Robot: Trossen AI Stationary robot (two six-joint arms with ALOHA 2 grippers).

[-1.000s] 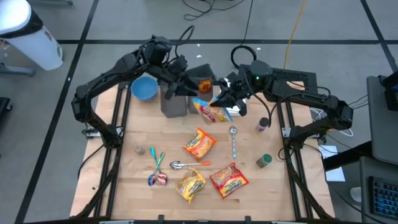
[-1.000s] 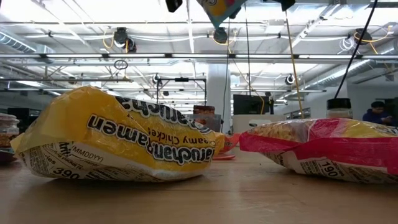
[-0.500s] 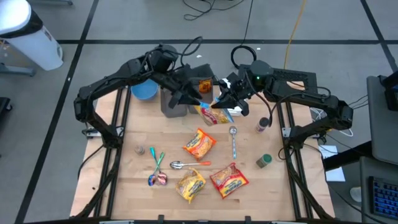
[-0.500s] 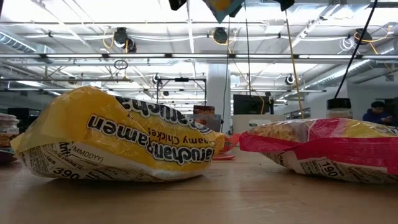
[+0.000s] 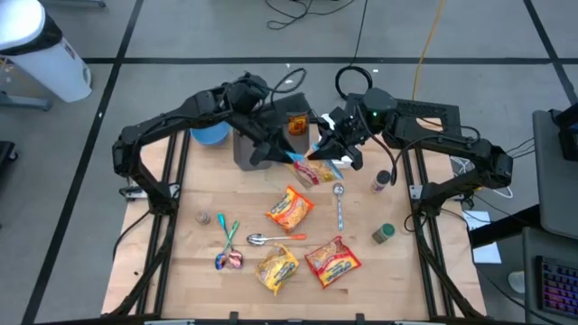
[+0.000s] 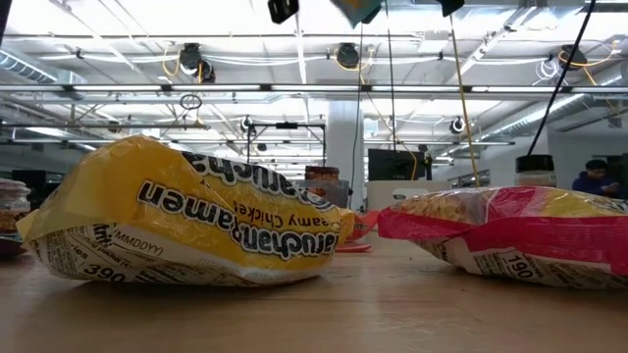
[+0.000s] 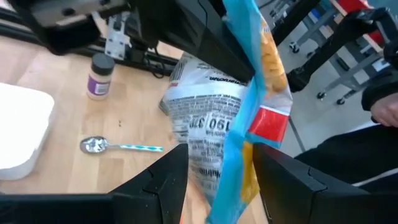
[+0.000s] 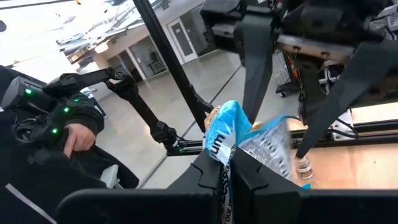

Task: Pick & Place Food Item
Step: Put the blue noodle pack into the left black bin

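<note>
Blue ramen packet (image 5: 318, 165): held aloft above the far middle of the wooden table (image 5: 397, 280), just beside the grey bin (image 5: 251, 149). Pinched at one edge by the right gripper (image 5: 330, 149), fingers closed tight on the film; body of the packet hanging free, likely so a second grip can be taken. Seen in the right wrist view (image 8: 231, 140) rising from between the dark fingers.

Left gripper (image 5: 271, 153): reached in from the bin side, fingers parted to either side of the packet's upper edge, not closed on it. Judged a hand-over or a steadying grip in preparation.

Grey bin: other contents hidden by the left arm; cannot tell. Blue bowl (image 5: 209, 129): left of the bin, appears to hold nothing. Orange-labelled item (image 5: 297, 125): inside the bin, kind unclear.

Nearer than the bin: orange ramen packet (image 5: 290, 208), yellow ramen packet (image 5: 276, 268), red ramen packet (image 5: 332, 260), spoons (image 5: 339, 204), all flat on the table.
</note>
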